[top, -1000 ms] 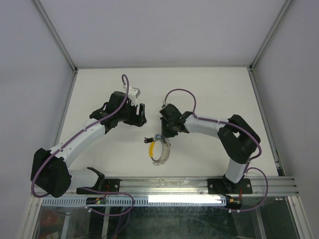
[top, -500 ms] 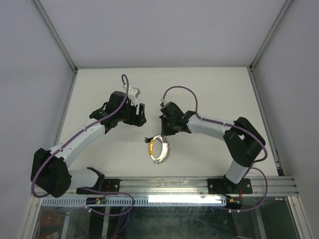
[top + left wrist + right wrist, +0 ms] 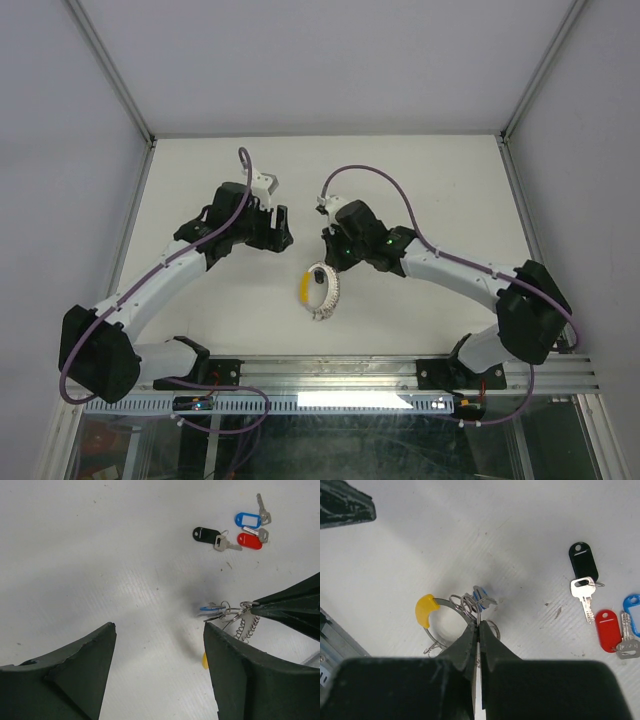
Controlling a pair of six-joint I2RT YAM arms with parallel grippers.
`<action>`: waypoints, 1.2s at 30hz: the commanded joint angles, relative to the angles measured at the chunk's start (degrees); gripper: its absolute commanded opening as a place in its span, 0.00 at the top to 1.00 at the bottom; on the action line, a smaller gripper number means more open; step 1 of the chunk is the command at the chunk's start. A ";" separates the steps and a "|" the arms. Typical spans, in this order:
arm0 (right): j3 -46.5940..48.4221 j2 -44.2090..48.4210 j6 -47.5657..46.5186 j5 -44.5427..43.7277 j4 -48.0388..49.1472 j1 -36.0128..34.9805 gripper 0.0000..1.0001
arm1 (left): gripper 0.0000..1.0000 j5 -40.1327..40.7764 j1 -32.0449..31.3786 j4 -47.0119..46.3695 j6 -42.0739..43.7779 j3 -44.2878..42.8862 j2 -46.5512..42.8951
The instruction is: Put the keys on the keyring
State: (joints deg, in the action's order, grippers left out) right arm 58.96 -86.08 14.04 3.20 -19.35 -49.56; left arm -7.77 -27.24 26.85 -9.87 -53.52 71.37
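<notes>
Right claw [image 3: 478, 625] is pinched shut on the ring [image 3: 426, 609], around the middle of the table's [image 3: 430, 170] near edge, with 1 blue-tag key [image 3: 481, 594] bunched against it. Left claw [image 3: 159, 629] hangs open. 3 loose keys [image 3: 583, 592] lie nearby.

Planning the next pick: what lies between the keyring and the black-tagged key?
Only bare white table lies between the keyring and the black-tagged key; the right wrist view shows this stretch plainly.

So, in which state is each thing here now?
Large yellow-and-silver wire keyring: gripped at its thin side.
Right end effector: shut on the keyring.
Left end effector: open, empty.
Black-tagged silver key: loose on the white table.
Red-tagged silver key: loose on the table.
Blue-tagged silver key: loose on the table.
</notes>
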 commanded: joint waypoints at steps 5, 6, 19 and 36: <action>-0.29 13.03 -10.42 2.24 2.76 -0.36 1.00 | 0.31 -5.03 2.08 -7.10 -0.28 -0.13 -7.11; -0.12 14.09 -11.11 2.11 2.59 -0.36 1.00 | 0.31 -5.95 2.29 -7.69 -0.43 0.09 -7.85; -8.91 30.63 -39.89 13.02 12.79 -0.45 1.00 | 0.23 -15.50 2.81 -20.49 -5.29 4.04 -16.93; -8.21 32.93 -26.16 18.30 13.90 -0.45 1.00 | 0.27 -18.69 -7.80 -23.07 -0.65 4.24 -20.41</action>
State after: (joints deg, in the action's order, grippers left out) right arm 47.64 -52.90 -19.79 20.12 -9.21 -49.76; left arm -27.07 -31.11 8.56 -13.37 -49.21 53.21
